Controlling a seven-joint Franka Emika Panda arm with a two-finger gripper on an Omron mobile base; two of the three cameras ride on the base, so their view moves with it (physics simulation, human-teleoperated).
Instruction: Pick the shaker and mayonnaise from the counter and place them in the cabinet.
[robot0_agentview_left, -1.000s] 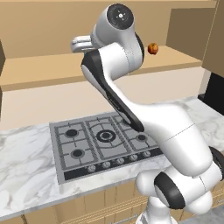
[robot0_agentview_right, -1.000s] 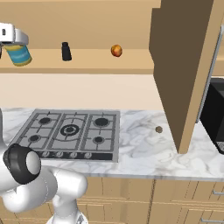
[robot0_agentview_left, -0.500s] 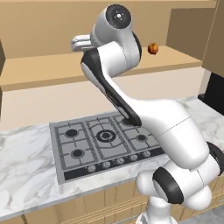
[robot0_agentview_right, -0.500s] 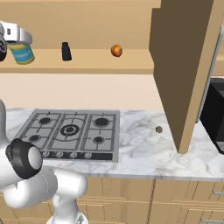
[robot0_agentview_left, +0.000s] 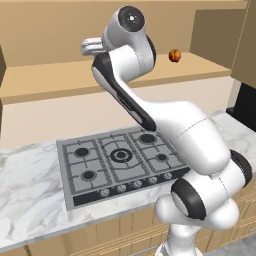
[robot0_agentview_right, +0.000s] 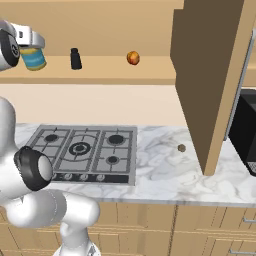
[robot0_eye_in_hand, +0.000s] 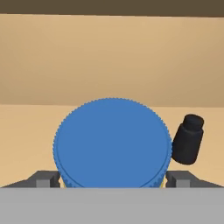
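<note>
the white arm's two-finger gripper (robot0_eye_in_hand: 113, 177) stands with its dark fingers (robot0_eye_in_hand: 43, 178) spread wide on either side of the small squat mayonnaise jar with a blue ribbed lid and yellow and teal label (robot0_eye_in_hand: 112, 142); each finger sits right against the lid's edge, so the jar appears to be gripped between them. in the right base view the jar (robot0_agentview_right: 34, 57) hangs under the gripper (robot0_agentview_right: 30, 41) at about 10 o'clock, level with the wide plain shelf of the light wood cabinet (robot0_agentview_right: 115, 72); whether its base touches the shelf i cannot tell. the small black cylindrical shaker (robot0_agentview_right: 75, 58) stands upright on the shelf near the jar, at 3 o'clock from it, and a small round orange-red fruit (robot0_agentview_right: 132, 57) sits further along, well apart. below, a grey gas hob (robot0_agentview_right: 82, 152) lies in the white marble counter (robot0_agentview_right: 165, 170).
</note>
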